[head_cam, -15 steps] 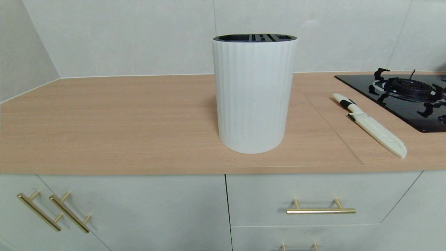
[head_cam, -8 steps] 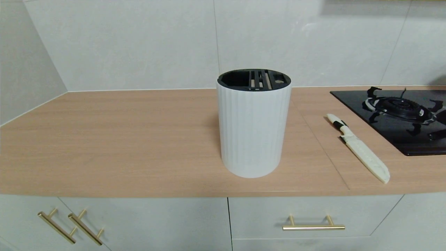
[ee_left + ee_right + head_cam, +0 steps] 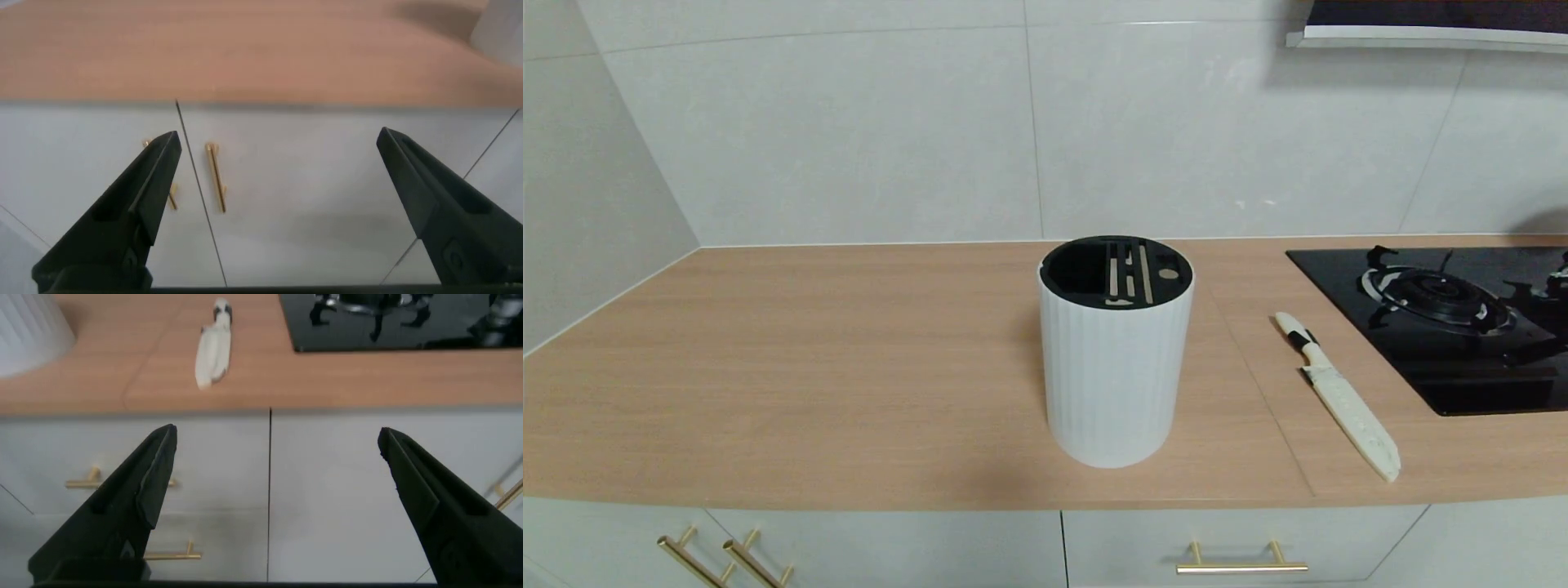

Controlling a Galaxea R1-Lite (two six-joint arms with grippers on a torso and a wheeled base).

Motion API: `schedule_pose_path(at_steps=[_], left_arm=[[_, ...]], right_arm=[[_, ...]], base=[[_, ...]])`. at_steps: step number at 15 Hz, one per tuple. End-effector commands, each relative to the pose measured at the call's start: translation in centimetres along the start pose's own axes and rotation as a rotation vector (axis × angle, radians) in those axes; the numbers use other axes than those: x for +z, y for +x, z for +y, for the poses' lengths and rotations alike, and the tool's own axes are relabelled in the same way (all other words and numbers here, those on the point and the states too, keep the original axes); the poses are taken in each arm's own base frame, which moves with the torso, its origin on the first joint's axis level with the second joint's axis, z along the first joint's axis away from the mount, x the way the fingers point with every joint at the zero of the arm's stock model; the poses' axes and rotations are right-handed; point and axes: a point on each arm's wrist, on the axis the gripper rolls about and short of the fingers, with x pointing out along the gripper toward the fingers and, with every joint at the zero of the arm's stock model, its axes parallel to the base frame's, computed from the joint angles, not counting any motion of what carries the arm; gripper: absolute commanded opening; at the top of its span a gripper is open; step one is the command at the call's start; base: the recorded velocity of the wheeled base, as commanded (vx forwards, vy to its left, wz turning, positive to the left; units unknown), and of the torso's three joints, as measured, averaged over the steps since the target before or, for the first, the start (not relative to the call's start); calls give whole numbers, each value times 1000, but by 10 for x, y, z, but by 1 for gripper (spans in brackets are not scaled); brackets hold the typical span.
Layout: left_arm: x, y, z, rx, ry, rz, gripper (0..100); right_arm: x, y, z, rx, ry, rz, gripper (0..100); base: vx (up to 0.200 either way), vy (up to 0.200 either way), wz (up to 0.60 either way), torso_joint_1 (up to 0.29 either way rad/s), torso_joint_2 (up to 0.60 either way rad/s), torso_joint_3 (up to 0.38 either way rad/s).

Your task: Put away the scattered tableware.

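Left jaws: spread wide with nothing between them, low in front of the cabinet doors (image 3: 286, 204), under the lip of the counter (image 3: 245, 49). All the tableware sits well off from them, so I'd leave this arm out of the pick.
Holder: the white ribbed holder (image 3: 1116, 367) stands upright mid-counter, with its black top facing up.
Slots: the narrow slots (image 3: 1129, 273) run front to back beside a wide opening and a round hole. The knife should go into a narrow one, so turn the blade to match that line before lowering it, and lower it straight to avoid nudging the holder.
Knife: the pale knife (image 3: 1337, 394) lies flat on the counter to the right of the holder and apart from it, between the holder and the hob (image 3: 1437, 318).
Handle: the handle (image 3: 1297, 333) is at the wall end and is banded in black. That looks like the place to grip, across its width, coming from above.
Blade tip: the blade tip (image 3: 1388, 469) points at the front edge and lies near it. Lift before swinging, because a drag could push the knife off the counter.
Right jaws: these are also wide open and hold nothing, low before the cabinet fronts, with the knife up on the counter ahead. This is the nearer arm, and I judge the step in hand to be the reach. It needs to rise above the counter first, then come over the handle.
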Motion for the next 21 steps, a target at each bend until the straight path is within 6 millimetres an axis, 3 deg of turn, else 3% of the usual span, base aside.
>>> schedule_pose_path(at_steps=[1, 13, 21], left_arm=[[0, 0, 0, 1, 0, -1, 100], [0, 0, 0, 1, 0, -1, 100], [0, 0, 0, 3, 0, -1, 100]], right_arm=[[0, 0, 0, 1, -1, 1, 100], [0, 0, 0, 1, -1, 1, 100], [0, 0, 0, 1, -1, 3, 100]], base=[[0, 0, 0, 237, -515, -286], [0, 0, 0, 258, -558, -301], [0, 0, 0, 127, -254, -130]])
